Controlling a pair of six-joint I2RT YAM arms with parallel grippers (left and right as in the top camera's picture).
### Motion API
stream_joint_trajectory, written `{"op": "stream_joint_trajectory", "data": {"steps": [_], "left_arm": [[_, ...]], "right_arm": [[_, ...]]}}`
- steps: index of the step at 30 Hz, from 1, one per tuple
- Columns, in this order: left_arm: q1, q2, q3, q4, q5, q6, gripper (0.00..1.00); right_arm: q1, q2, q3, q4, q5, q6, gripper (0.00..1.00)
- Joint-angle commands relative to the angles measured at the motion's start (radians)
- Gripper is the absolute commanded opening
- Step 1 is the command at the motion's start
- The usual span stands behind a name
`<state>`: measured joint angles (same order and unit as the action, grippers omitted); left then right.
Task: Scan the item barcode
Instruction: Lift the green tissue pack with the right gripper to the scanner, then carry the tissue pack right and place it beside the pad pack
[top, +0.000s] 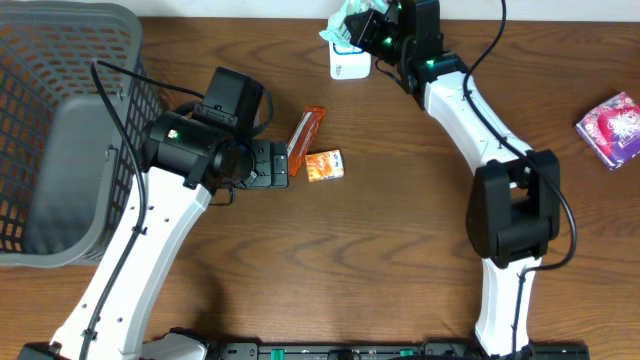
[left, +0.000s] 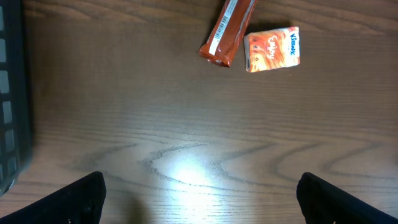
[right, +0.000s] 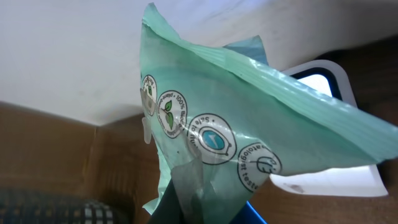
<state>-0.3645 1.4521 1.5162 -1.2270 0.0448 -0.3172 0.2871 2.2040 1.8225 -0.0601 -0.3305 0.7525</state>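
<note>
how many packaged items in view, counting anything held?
4. Orange bar and orange tissue pack at table centre, side by side; pink packet near the right edge; green packet held in the right gripper at the white scanner. Basket may hide more.

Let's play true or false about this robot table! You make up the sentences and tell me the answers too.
1. The right tool is holding a green packet. True.
2. The left tool is shut on the orange bar. False: it is open and holds nothing, and the bar lies on the table.
3. The orange tissue pack lies right beside the orange bar. True.
4. The pink packet is inside the grey basket. False: it lies on the table, far from the basket.
5. The green packet is up by the white scanner. True.
</note>
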Motion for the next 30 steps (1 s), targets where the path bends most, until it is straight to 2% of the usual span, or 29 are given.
{"op": "stream_joint_trajectory", "data": {"steps": [1,6,9,14,17,21,25,30], "left_arm": [[0.000,0.001,0.006,-0.003,-0.015,-0.001,0.98],[0.000,0.001,0.006,-0.003,-0.015,-0.001,0.98],[0.000,0.001,0.006,-0.003,-0.015,-0.001,0.98],[0.000,0.001,0.006,-0.003,-0.015,-0.001,0.98],[0.000,0.001,0.006,-0.003,-0.015,-0.001,0.98],[0.000,0.001,0.006,-0.003,-0.015,-0.001,0.98],[0.000,0.001,0.006,-0.003,-0.015,-0.001,0.98],[0.000,0.001,0.006,-0.003,-0.015,-0.001,0.98]], "right_arm": [[0.001,0.050,0.018,0.005,0.031,0.061,0.01],[-0.018,0.046,0.024,0.002,0.044,-0.003,0.01],[-0.062,0.030,0.055,-0.060,0.043,-0.065,0.01],[-0.208,-0.008,0.170,-0.346,0.075,-0.196,0.01],[-0.328,-0.016,0.253,-0.586,0.155,-0.296,0.01],[-0.476,-0.016,0.298,-0.787,0.280,-0.359,0.01],[-0.618,-0.013,0.294,-0.887,0.340,-0.404,0.01],[-0.748,-0.010,0.261,-0.915,0.278,-0.422,0.01]]}}
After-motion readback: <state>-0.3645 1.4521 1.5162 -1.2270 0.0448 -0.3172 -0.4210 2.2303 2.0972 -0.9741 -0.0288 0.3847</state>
